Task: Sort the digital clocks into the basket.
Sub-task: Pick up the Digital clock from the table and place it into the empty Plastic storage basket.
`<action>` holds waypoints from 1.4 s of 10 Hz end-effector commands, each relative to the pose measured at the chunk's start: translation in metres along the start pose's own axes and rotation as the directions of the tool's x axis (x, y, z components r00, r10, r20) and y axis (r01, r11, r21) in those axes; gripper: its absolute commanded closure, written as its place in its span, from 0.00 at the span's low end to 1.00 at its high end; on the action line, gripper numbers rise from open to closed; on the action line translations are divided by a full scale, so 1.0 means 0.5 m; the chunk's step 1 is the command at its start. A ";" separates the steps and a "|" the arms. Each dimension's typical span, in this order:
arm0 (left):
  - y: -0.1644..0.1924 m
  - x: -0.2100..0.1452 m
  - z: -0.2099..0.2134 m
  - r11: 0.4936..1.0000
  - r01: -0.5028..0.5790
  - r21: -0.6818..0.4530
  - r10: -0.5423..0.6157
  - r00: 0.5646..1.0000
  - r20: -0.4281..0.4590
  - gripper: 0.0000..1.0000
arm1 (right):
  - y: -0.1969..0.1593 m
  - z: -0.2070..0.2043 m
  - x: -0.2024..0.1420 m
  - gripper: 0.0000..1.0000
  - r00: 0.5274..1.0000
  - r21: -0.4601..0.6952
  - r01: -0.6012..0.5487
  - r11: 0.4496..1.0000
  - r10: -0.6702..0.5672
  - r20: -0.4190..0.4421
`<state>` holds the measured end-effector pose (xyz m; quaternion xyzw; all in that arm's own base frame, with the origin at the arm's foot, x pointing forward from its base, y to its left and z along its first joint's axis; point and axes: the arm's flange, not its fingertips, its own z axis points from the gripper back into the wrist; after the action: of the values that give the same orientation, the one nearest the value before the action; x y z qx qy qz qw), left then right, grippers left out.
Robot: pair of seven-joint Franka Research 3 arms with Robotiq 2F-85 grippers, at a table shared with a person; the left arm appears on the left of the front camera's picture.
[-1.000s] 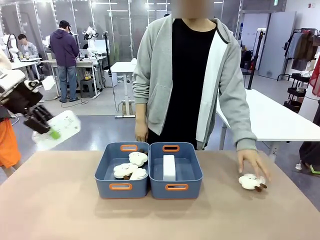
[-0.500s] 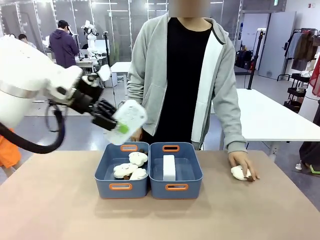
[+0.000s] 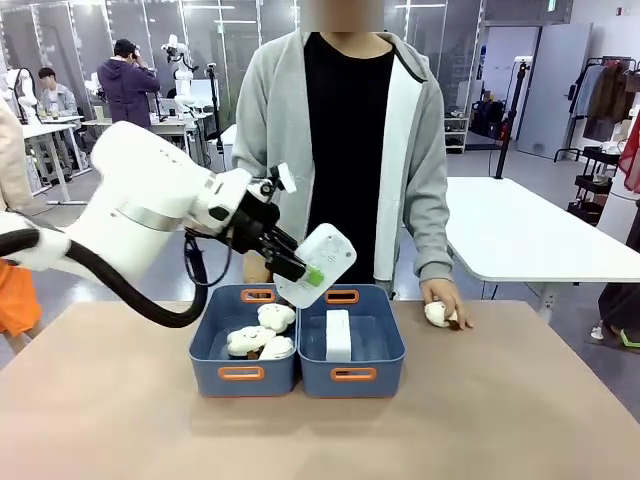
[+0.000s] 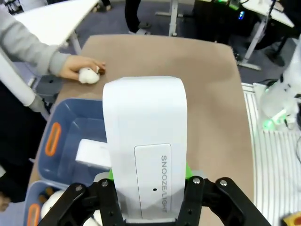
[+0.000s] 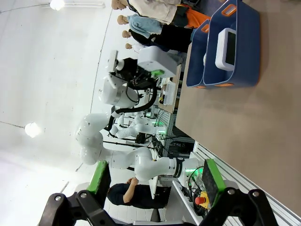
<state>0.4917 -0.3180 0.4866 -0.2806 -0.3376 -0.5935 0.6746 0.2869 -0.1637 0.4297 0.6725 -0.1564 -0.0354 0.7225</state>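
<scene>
My left gripper (image 3: 306,272) is shut on a white digital clock (image 3: 318,262), holding it tilted in the air above the gap between two blue bins. In the left wrist view the held clock (image 4: 143,136) shows its top, printed SNOOZE/LIGHT, between my fingers (image 4: 109,175). Below it is the basket (image 3: 385,350), the right bin of the pair, with a second clock (image 3: 338,335) lying inside. The right wrist view shows that clock (image 5: 225,47) in the basket (image 5: 247,42) far off. My right gripper (image 5: 156,181) is open and holds nothing.
The left bin (image 3: 205,350) holds several cream plush toys (image 3: 262,335). At the table's far edge stands a person whose hand (image 3: 445,300) rests on another plush toy (image 3: 436,314), to the right of the bins. The tan table (image 3: 520,420) lies bare in front.
My left arm has swung from the far left to above the bins, carrying the clock. The person's hand has slid the plush toy leftward along the far edge.
</scene>
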 end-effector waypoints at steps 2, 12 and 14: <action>0.048 0.039 0.120 0.997 0.019 0.074 -0.025 0.997 0.078 1.00 | 0.005 0.001 0.001 0.00 1.000 0.011 -0.017 1.000 0.017 0.003; -0.055 -0.087 0.750 0.939 -0.094 0.330 -0.128 0.797 0.590 1.00 | 0.005 0.001 0.001 0.00 1.000 0.011 -0.017 1.000 0.017 0.003; -0.102 -0.198 0.870 0.904 -0.170 0.393 -0.129 0.767 0.629 1.00 | 0.005 0.001 0.001 0.00 1.000 0.011 -0.017 1.000 0.017 0.003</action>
<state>0.3855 0.0552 0.7052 -0.3173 -0.6699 -0.3526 0.5711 0.2866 -0.1642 0.4297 0.6725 -0.1568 -0.0361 0.7224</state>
